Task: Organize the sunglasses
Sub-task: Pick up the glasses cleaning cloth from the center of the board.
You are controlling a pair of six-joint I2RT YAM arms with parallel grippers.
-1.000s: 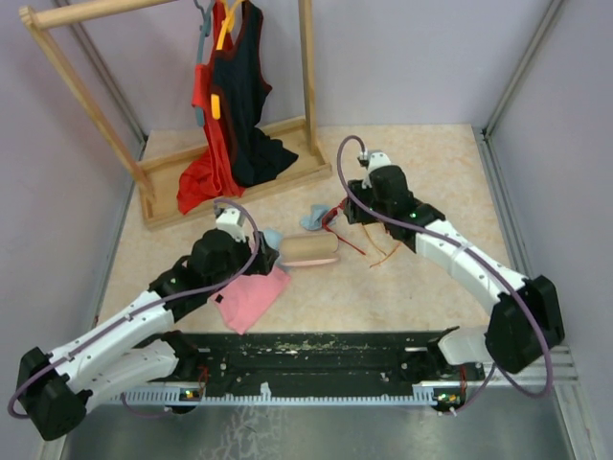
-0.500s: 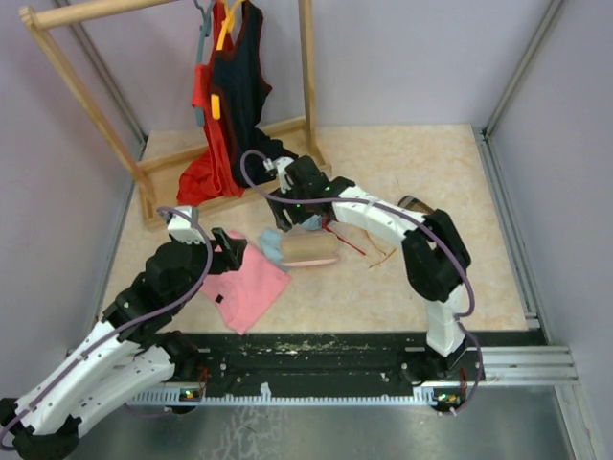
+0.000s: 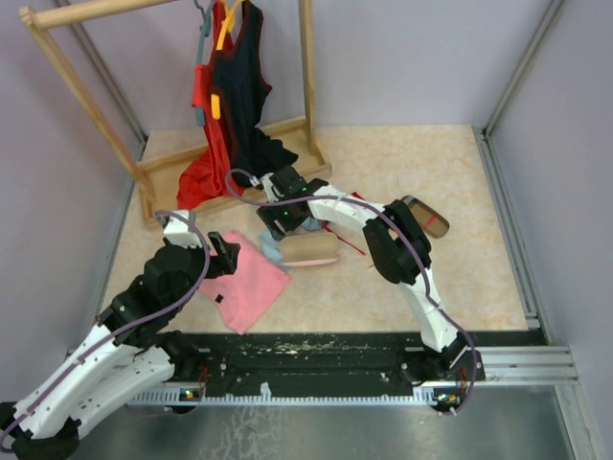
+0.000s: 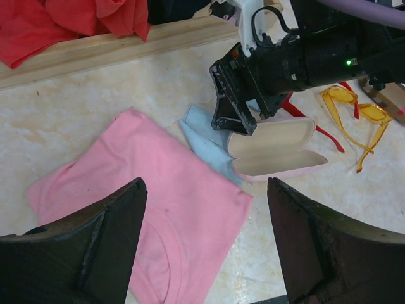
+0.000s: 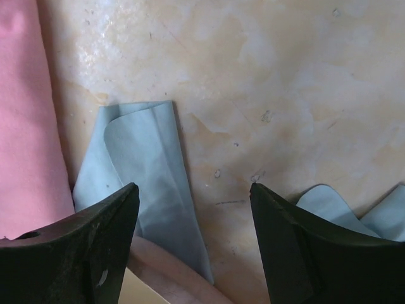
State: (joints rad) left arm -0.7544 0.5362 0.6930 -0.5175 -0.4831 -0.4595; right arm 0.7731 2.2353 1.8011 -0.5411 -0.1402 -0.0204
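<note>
Table: pale, marbled top. Both arms reach over its middle-left part.
Rack: wooden, at the far left. A black top and a red garment hang from it down onto its base.
Right arm: stretched leftward across the table. The right gripper hangs over the far-left end of the case. Its jaws are spread with nothing between them, and bare table and a blue cloth lie below.
Left arm: the left gripper hovers over the pink cloth's far edge. Its jaws are wide apart and hold nothing.
Pink cloth: flat on the table, just left of the case.
Case: pink, lying open with its cream inside showing and nothing in it.
Brown case: oval, well to the right of the rest, near the right arm's elbow.
Blue cloth: between the pink cloth and the case, one edge tucked under the case.
Second blue cloth: a crumpled corner shows just beyond the case.
Yellow sunglasses: on the table to the right of the open case, apart from it, temples unfolded.
Red sunglasses: on the table just behind the case. Only a red temple shows clearly, because the right gripper hides the front.
</note>
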